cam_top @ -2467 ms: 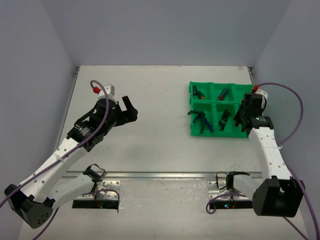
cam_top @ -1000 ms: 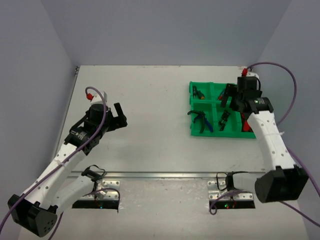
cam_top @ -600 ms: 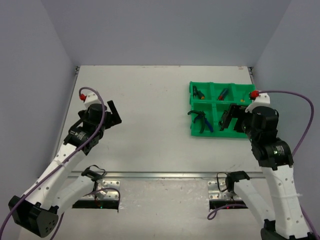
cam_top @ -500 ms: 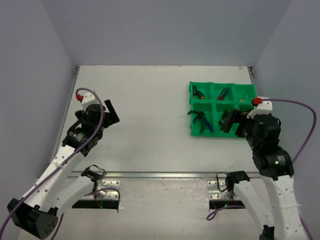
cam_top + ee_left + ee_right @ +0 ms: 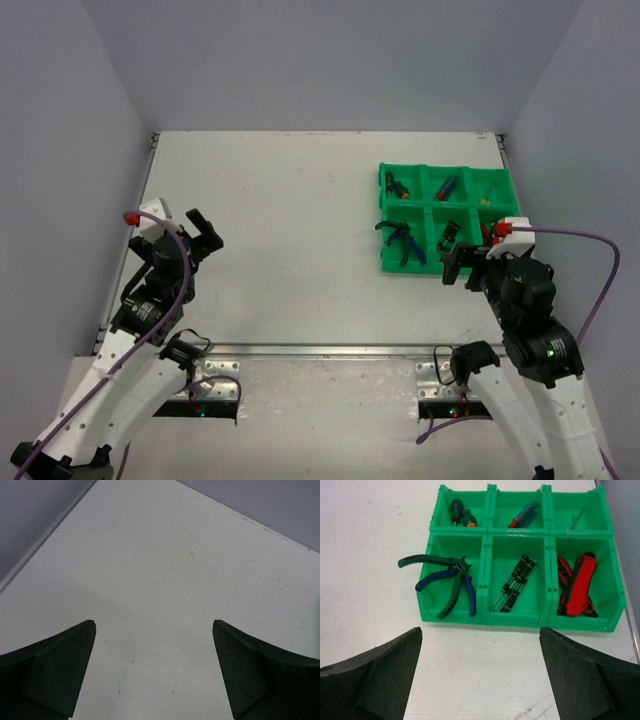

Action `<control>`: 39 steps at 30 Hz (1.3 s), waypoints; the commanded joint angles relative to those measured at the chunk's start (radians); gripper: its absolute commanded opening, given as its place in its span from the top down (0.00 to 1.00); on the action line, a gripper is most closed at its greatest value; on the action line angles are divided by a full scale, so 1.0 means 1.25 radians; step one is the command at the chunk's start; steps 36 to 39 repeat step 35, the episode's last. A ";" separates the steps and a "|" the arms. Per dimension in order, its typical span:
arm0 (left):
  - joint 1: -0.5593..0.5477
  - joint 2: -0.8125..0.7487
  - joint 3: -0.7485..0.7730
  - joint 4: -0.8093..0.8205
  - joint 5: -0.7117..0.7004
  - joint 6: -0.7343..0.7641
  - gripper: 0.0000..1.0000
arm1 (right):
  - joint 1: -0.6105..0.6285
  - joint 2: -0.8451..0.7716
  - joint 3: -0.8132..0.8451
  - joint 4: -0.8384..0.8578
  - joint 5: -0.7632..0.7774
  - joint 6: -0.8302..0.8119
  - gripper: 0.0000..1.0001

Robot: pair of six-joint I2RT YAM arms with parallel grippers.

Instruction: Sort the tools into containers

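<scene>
The tools all lie, as far as I can see, inside the green tray [image 5: 485,617], which sits on the right side of the table [image 5: 175,570]. The pliers [image 5: 445,582] are in its near-left compartment, the black screwdrivers [image 5: 514,584] in the near-middle and the red cutters [image 5: 576,584] in the near-right. A stubby green-handled driver [image 5: 459,511], a blue-and-red one [image 5: 524,514] and a thin tool [image 5: 575,519] fill the far row.

My right gripper [image 5: 480,630] hangs just near of the tray with its jaws spread wide and nothing between them. My left gripper [image 5: 154,625] is well apart on the left, jaws equally wide and empty over bare table.

The sorting looks done to me, so the risk is in undoing it. One green handle of the pliers pokes out over the tray's left wall. If my right fingers swing past low, they could hook it and drag the pliers out. A forward push down at tray height would also shove the tray's near wall and slide the whole tray.
</scene>
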State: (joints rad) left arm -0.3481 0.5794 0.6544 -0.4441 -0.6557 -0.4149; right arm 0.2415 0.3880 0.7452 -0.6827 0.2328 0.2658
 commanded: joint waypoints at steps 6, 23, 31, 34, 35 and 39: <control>-0.004 -0.050 -0.003 0.057 -0.011 0.052 0.00 | 0.042 -0.095 -0.009 0.010 0.085 -0.057 0.01; -0.012 -0.043 -0.004 0.058 0.015 0.059 0.00 | 0.076 -0.099 -0.066 0.058 0.143 -0.046 0.01; -0.021 -0.051 -0.012 0.064 0.017 0.064 0.00 | 0.076 -0.089 -0.071 0.077 0.152 -0.015 0.01; -0.021 -0.057 -0.014 0.067 0.023 0.067 0.00 | 0.076 -0.079 -0.073 0.077 0.160 -0.005 0.01; -0.022 -0.057 -0.015 0.067 0.023 0.068 0.00 | 0.076 -0.077 -0.073 0.077 0.163 -0.005 0.01; -0.022 -0.057 -0.015 0.067 0.023 0.068 0.00 | 0.076 -0.077 -0.073 0.077 0.163 -0.005 0.01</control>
